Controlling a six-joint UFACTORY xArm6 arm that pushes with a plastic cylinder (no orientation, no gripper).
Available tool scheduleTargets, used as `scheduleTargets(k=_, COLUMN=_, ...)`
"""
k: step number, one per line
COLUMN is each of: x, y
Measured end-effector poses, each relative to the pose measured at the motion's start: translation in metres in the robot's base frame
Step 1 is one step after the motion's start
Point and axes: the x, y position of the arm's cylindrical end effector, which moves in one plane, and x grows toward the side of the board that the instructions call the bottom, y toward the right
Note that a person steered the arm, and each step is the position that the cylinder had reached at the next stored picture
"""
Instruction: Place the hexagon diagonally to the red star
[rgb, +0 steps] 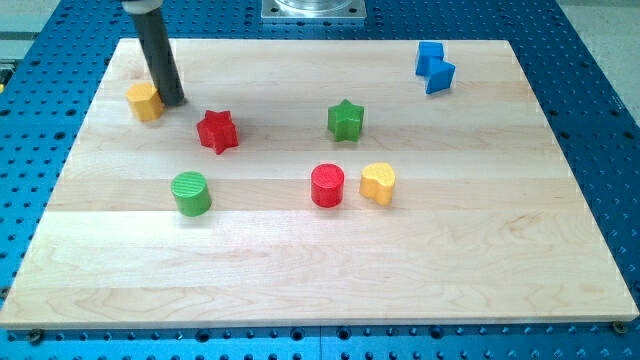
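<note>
The yellow hexagon (144, 101) lies near the board's upper left. The red star (216, 131) lies to its lower right, a short gap away. My dark rod comes down from the view's top, and my tip (173, 101) rests on the board just right of the hexagon, touching or nearly touching its right side, up and left of the red star.
A green cylinder (190, 193) lies below the red star. A green star (346, 120), a red cylinder (327, 185) and a yellow heart (378, 183) lie mid-board. A blue block (434, 67) lies at the upper right. The wooden board (320, 270) sits on a blue perforated table.
</note>
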Motion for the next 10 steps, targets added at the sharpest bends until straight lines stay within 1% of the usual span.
scheduleTargets(k=1, x=0.048, y=-0.002)
scheduleTargets(k=2, x=0.061, y=0.006)
scheduleTargets(k=3, x=0.061, y=0.009)
scheduleTargets(k=4, x=0.021, y=0.022)
scheduleTargets(k=5, x=-0.029, y=0.005)
scheduleTargets(k=6, x=0.011, y=-0.042)
scheduleTargets(k=7, x=0.115, y=-0.030)
scheduleTargets(k=8, x=0.168, y=-0.024)
scheduleTargets(k=9, x=0.130, y=-0.019)
scheduleTargets(k=10, x=0.131, y=-0.072)
